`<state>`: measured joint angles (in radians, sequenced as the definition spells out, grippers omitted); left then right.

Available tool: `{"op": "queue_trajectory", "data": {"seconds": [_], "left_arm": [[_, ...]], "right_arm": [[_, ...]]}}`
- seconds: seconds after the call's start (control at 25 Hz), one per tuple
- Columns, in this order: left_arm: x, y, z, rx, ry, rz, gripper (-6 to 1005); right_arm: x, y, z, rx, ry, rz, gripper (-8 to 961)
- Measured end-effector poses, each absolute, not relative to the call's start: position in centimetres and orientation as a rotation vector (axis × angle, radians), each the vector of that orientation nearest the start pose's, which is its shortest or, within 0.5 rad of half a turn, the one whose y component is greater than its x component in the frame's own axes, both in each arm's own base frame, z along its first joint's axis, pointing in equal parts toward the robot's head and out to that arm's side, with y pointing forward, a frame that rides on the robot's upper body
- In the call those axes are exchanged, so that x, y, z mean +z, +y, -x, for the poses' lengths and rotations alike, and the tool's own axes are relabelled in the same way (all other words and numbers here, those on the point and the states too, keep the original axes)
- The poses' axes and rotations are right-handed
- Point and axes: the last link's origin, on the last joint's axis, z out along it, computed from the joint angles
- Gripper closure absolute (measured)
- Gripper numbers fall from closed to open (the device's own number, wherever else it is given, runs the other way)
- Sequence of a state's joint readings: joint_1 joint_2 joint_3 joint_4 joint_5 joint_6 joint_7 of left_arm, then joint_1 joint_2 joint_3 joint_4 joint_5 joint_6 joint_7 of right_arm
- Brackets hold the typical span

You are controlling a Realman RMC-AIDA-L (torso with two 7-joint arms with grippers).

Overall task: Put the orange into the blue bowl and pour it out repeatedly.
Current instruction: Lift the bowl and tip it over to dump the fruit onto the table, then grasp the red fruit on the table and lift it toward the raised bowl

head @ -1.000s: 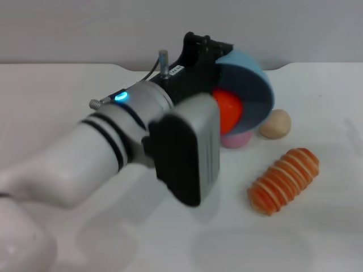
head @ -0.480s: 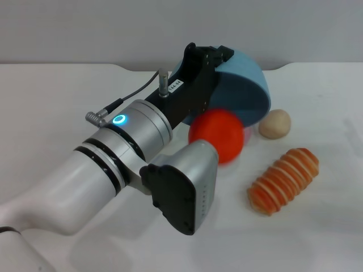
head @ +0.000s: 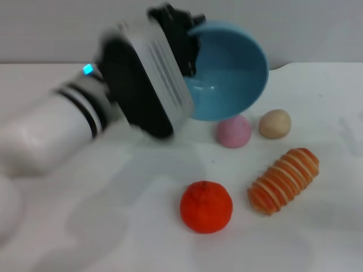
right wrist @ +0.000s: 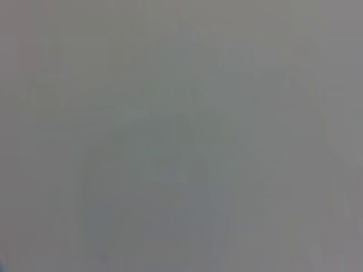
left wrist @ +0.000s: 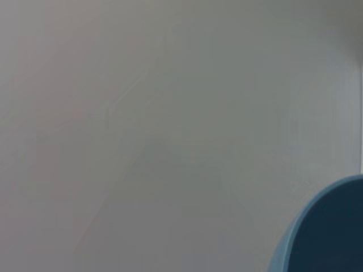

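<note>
The orange [head: 206,207] lies on the white table [head: 102,226] near the front, in the head view, apart from everything else. The blue bowl [head: 229,71] is held in the air at the back, tilted with its empty inside facing forward. My left gripper [head: 182,35] is shut on the bowl's left rim, with the arm reaching in from the left. An edge of the bowl also shows in the left wrist view [left wrist: 332,232]. The right gripper is out of view.
A pink ball [head: 233,131] and a beige ball [head: 275,123] sit under and to the right of the bowl. A striped orange-and-cream piece [head: 283,180] lies just right of the orange. The right wrist view shows only plain grey.
The orange dropped out of the tipped bowl and came to rest on the table in front. My left arm turned and lifted the bowl, whose empty inside now faces forward.
</note>
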<state>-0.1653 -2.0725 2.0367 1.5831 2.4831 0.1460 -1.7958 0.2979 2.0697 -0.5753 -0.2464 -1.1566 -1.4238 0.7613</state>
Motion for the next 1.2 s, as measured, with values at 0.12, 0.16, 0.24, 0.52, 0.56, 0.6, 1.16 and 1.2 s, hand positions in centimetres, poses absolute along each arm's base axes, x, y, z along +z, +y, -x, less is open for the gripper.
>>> {"op": "queue_trajectory", "data": {"seconds": [0.12, 0.16, 0.24, 0.52, 0.56, 0.6, 1.16, 1.2], "left_arm": [[-2.1, 35.4, 10.3, -0.174, 0.28, 2.158, 999], [-1.7, 36.3, 10.7, -0.17, 0.193, 2.192, 999], [-1.2, 37.8, 11.6, -0.142, 0.023, 2.263, 999], [0.2, 41.8, 14.7, -0.074, -0.472, 2.302, 1000], [0.6, 42.0, 14.7, -0.092, -0.489, 2.286, 1000], [0.6, 42.0, 14.7, -0.092, -0.489, 2.286, 1000], [0.2, 42.3, 15.0, -0.103, -0.533, 2.28, 999], [0.1, 42.2, 15.1, -0.102, -0.536, 2.28, 999]], "right_arm": [[3.5, 28.8, -34.9, 0.996, 0.635, 1.742, 419], [3.4, 28.9, -34.7, 1.004, 0.64, 1.76, 421], [3.3, 29.2, -34.3, 1.017, 0.652, 1.801, 425], [3.5, 31.3, -32.7, 0.986, 0.94, 2.099, 437], [3.3, 31.7, -32.5, 0.951, 1.032, 2.144, 439], [3.1, 32.1, -32.1, 0.926, 1.093, 2.181, 441], [-5.2, 34.1, -24.7, 0.555, 1.104, 2.772, 467], [-6.0, 33.9, -24.2, 0.502, 1.079, 2.824, 469]]}}
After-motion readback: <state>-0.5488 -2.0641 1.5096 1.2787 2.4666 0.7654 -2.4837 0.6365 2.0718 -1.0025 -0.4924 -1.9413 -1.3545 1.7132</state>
